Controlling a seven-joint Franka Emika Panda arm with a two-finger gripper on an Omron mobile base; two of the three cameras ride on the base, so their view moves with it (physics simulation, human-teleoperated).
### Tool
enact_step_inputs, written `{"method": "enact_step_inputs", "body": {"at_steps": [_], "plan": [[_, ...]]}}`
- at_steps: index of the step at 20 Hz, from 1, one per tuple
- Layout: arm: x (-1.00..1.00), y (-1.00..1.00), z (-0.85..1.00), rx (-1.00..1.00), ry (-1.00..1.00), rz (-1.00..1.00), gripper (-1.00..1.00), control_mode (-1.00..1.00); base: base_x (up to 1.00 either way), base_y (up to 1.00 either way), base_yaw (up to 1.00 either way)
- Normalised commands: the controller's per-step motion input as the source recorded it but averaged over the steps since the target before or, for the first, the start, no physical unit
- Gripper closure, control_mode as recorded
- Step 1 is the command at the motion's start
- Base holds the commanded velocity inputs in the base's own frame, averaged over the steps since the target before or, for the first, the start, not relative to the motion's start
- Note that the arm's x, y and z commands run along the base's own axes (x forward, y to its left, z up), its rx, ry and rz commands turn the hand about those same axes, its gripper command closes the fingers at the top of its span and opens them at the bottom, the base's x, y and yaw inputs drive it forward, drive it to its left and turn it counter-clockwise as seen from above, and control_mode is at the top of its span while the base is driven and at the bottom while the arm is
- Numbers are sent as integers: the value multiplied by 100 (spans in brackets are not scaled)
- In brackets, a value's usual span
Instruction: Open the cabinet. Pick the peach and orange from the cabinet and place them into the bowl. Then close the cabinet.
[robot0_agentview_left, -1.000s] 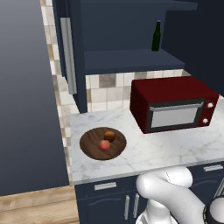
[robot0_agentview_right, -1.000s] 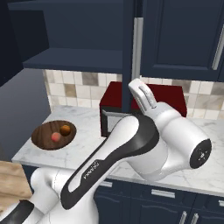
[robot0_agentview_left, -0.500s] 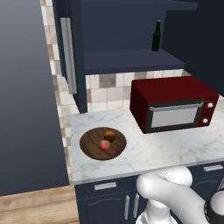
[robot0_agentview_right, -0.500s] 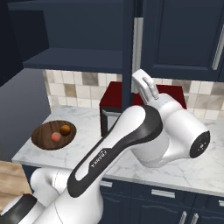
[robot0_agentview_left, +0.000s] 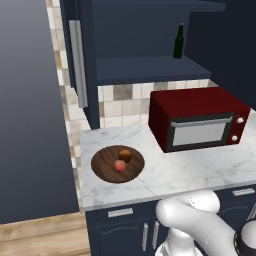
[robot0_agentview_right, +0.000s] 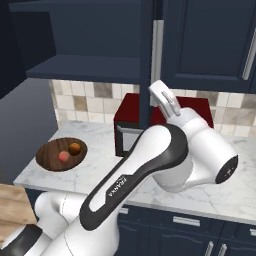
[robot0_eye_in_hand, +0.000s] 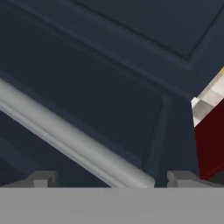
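Peach (robot0_agentview_left: 119, 165) and orange (robot0_agentview_left: 125, 155) already in the wooden bowl (robot0_agentview_left: 102, 168), lower left. Cabinet (robot0_agentview_right: 146, 60) door ajar; gripper (robot0_eye_in_hand: 111, 177) spread around its bar handle (robot0_eye_in_hand: 70, 137). Only closing left.

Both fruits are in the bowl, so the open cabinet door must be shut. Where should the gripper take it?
Grip the door's long silver bar handle near its lower end, coming square at the door face; the bar stands proud of the panel, and the open gripper already straddles it.
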Motion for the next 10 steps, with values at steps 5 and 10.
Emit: {"method": "enact_step_inputs", "body": {"at_steps": [5, 10], "plan": [[26, 6, 0, 0, -5, 3, -100, -100, 0, 0, 0], [18, 11, 0, 0, -1, 4, -100, -100, 0, 0, 0]]}}
